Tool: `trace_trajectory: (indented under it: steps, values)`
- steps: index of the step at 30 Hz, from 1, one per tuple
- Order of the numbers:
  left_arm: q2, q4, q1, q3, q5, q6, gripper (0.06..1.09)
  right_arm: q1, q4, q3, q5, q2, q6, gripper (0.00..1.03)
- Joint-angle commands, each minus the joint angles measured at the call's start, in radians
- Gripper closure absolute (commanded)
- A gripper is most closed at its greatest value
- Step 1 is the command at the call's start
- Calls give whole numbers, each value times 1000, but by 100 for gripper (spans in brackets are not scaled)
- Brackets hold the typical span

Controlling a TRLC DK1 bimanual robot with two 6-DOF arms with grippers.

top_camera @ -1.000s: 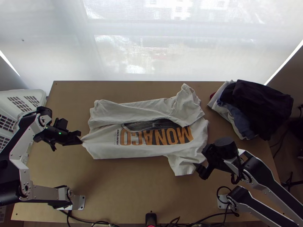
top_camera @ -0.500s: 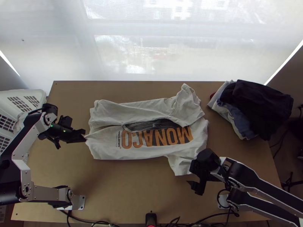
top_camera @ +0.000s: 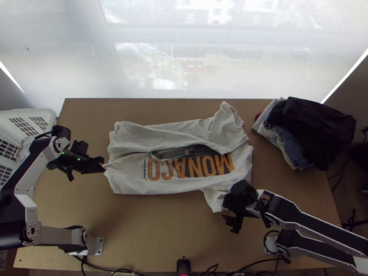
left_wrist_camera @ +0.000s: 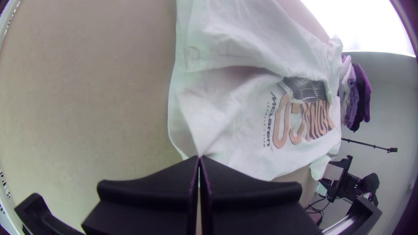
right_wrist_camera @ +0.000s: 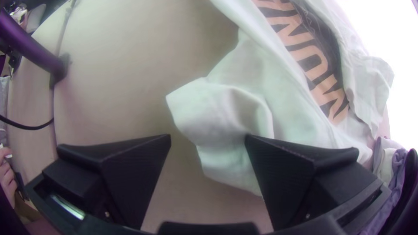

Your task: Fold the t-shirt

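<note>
Wooden table (top_camera: 147, 230), bright curtain (top_camera: 184, 64) behind | t-shirt (top_camera: 129, 180) spread mid-table, far side folded in | left gripper (left_wrist_camera: 199, 157) closed on its hem (left_wrist_camera: 176, 119) | right gripper (right_wrist_camera: 208, 137) wide open, empty, by near sleeve (right_wrist_camera: 213, 109) | best: pinch sleeve edge cleanly, hold hem taut, then lay it inward

The silver-grey, black-jointed left arm (top_camera: 28, 186) bends sharply at its elbow, its left end effector (top_camera: 103, 167), of two wide flat black fingers, pressed together. The matching right arm (top_camera: 301, 221) extends low from the lower right, its right end effector (top_camera: 229, 222) spread wide.
</note>
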Motion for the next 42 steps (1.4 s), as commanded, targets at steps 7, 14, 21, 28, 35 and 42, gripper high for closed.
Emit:
trace_trajectory:
  steps: [7, 14, 21, 28, 35, 42]
  values:
    - [3, -2, 3, -7, 0, 0, 105, -36, 137, -8, 52, 64, -18, 80]
    - [-1, -11, 20, -1, -5, 3, 105, -102, 92, 53, 57, 38, -22, 100]
    - [-3, -16, 41, 8, -26, 10, 105, -183, 31, 182, 57, 11, -9, 100]
    - [31, 3, 6, 46, -28, -14, 105, -234, 14, 219, 57, 0, -6, 100]
    - [79, 17, -26, 114, -28, -52, 105, -278, 11, 262, 55, 1, 0, 100]
    - [92, 4, -26, 160, -31, -54, 105, -332, 34, 308, 55, 41, -2, 100]
